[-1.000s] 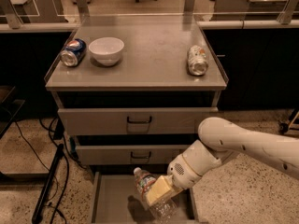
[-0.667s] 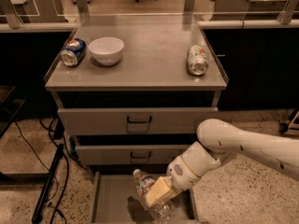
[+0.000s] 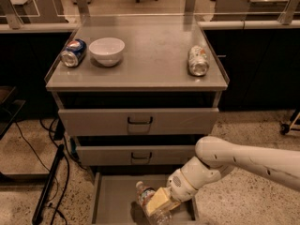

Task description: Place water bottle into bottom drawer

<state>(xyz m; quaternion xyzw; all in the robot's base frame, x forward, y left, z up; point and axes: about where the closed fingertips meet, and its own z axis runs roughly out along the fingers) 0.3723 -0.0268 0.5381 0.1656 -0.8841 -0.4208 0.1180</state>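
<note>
The white arm (image 3: 248, 157) reaches in from the right, angled downward. Its gripper (image 3: 158, 204), low at centre, clasps the water bottle (image 3: 145, 194).

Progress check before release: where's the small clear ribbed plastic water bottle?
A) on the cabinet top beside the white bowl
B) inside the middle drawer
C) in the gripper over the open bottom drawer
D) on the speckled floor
C: the gripper holds the water bottle over the pulled-out grey metal bottom drawer, toward its right side.
</note>
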